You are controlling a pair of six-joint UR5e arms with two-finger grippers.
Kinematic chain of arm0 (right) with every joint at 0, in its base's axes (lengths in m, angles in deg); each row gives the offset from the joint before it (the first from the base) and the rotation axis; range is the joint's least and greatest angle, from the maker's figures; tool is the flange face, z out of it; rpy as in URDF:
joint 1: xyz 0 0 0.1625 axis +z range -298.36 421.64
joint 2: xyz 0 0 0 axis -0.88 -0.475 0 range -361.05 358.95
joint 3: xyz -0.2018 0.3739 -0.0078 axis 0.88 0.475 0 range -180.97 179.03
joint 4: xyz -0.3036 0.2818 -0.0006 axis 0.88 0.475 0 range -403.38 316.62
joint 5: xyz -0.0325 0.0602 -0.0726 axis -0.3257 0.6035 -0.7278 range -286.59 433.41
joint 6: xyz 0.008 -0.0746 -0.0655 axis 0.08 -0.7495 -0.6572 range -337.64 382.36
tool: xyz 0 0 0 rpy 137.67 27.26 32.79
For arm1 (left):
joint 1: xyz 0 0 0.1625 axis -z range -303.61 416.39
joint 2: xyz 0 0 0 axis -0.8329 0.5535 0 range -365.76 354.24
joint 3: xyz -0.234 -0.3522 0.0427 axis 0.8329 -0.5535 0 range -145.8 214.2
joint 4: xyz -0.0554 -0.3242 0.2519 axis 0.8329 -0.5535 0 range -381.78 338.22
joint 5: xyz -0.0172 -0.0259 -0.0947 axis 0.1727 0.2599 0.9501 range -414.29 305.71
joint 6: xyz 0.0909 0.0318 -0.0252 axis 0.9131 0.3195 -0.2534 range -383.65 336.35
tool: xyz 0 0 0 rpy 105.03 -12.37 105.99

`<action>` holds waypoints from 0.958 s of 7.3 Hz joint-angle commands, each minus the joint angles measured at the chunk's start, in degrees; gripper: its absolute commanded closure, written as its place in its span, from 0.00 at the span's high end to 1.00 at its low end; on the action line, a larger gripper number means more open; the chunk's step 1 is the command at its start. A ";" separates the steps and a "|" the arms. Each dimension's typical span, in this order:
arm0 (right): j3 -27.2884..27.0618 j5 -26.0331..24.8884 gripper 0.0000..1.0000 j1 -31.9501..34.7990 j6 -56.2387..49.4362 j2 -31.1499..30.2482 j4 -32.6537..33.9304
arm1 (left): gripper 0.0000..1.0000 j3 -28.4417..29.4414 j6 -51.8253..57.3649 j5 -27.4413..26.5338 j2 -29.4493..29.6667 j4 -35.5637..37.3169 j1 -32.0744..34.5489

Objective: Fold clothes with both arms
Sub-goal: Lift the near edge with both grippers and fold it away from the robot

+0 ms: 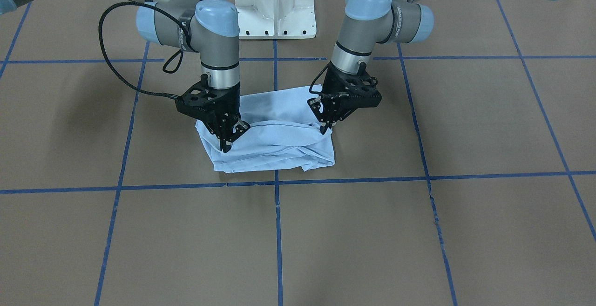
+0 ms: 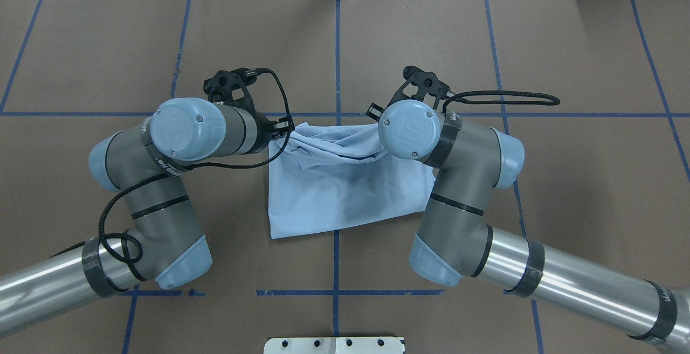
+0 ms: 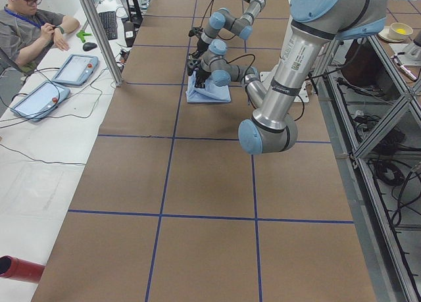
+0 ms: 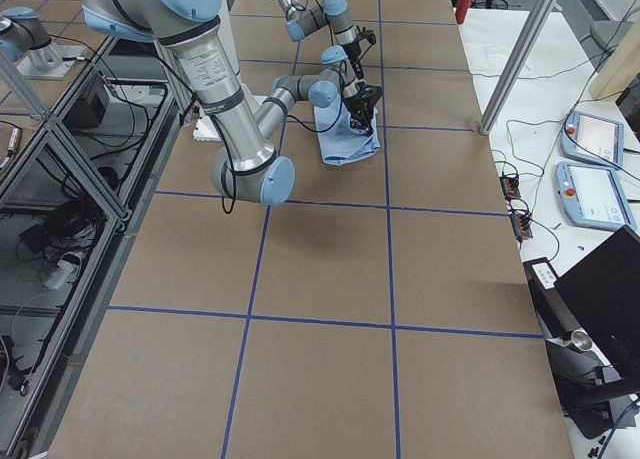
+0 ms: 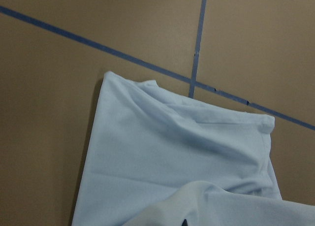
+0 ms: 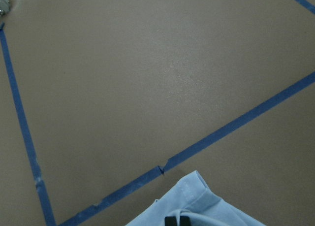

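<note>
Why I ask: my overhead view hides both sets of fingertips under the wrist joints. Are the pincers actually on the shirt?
Observer: Yes. In the front-facing view the right pincer has its tips closed on the T-shirt, near a corner on the side away from the robot.
Operator: And the left?
Observer: The left pincer is closed on the fabric at the opposite end of that same edge.
Operator: Is that edge lifted?
Observer: Slightly, it appears. A raised ridge of cloth runs between them, above several stacked layers lying flat.
</note>
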 commanded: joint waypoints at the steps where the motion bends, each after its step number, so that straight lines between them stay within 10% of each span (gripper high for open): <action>1: 4.19 0.21 0.00 0.73 -0.73 0.92 -1.78 | 0.00 5.94 2.44 -0.15 1.62 -2.43 0.50; 4: 4.10 1.26 0.00 1.70 -2.57 1.00 -1.86 | 0.00 6.30 4.03 -0.06 1.62 -2.43 1.47; 5: 4.19 1.26 0.58 1.88 -5.19 0.83 -1.78 | 0.00 6.30 4.73 0.03 1.71 -2.60 1.55; 6: 4.02 1.26 1.00 1.88 -8.95 1.09 -1.95 | 0.99 6.30 6.82 0.20 1.36 -4.52 1.55; 7: 3.58 1.61 1.00 2.49 -11.86 1.18 -1.87 | 1.00 5.87 10.84 0.46 1.18 -6.63 1.99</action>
